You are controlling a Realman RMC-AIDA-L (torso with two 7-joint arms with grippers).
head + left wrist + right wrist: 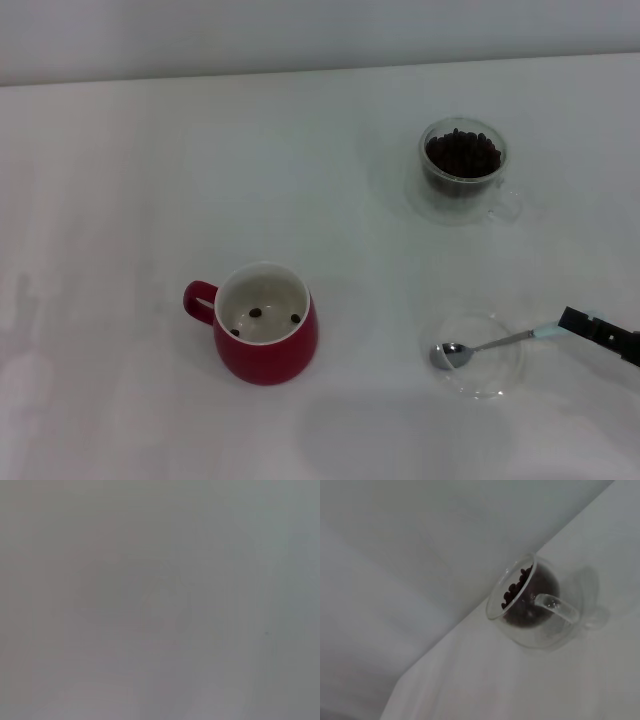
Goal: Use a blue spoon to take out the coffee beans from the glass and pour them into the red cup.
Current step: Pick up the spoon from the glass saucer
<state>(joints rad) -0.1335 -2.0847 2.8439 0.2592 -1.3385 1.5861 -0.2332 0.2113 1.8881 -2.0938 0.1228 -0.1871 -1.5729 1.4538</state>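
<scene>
The blue spoon (490,344) lies with its metal bowl in a flat clear dish (497,385) at the front right. My right gripper (578,321) reaches in from the right edge and is closing on the end of the spoon's pale blue handle. The glass (462,170) stands at the back right, filled with coffee beans (463,152). It also shows in the right wrist view (530,605), with the beans (516,587) inside. The red cup (262,324) stands front centre, handle to the left, with three loose beans (256,312) on its white bottom. My left gripper is out of view.
The white table (130,180) runs back to a pale wall. The left wrist view shows only a blurred grey surface. The dish sits between the right gripper and the red cup, a little in front of the glass.
</scene>
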